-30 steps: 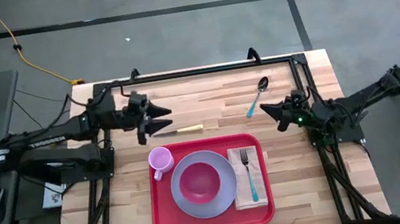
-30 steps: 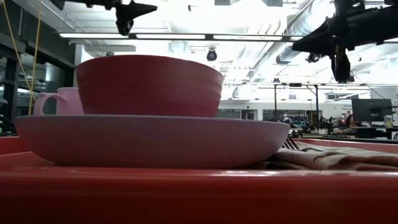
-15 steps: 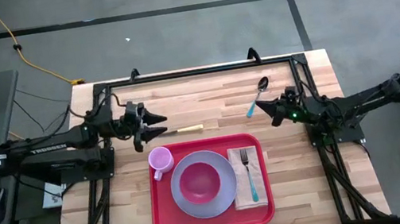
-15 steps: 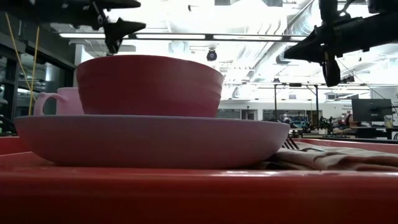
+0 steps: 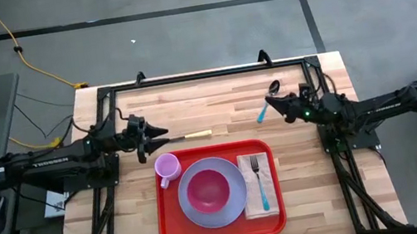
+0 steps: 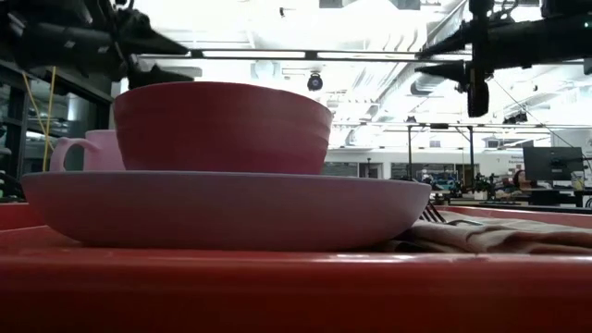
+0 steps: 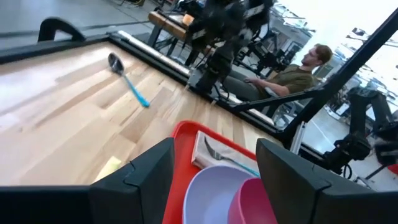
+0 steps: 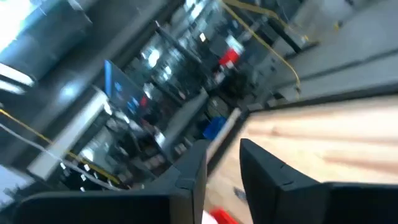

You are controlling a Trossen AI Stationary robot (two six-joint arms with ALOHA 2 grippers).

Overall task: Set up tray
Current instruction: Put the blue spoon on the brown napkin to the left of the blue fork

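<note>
Hazard: the right gripper (image 5: 267, 100), jaws slightly parted and empty, hovers over the spoon (image 5: 267, 102) and may knock it across the counter (image 5: 222, 98); left gripper (image 5: 162, 131) jaws released near the knife (image 5: 197, 135).

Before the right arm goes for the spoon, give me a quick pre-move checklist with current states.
1. Spoon lying free on the table, outside the red tray: ok.
2. Right gripper carrying nothing: ok; a gap shows between its fingers in the right wrist view. It is over the spoon's handle.
3. Left gripper clear of the spoon: ok, open, across the table by the knife.
4. Free spot on the tray for the spoon: cannot tell; the plate, bowl, cup and napkin with fork fill most of it.
5. Spoon seen by right wrist camera: not ok.
</note>
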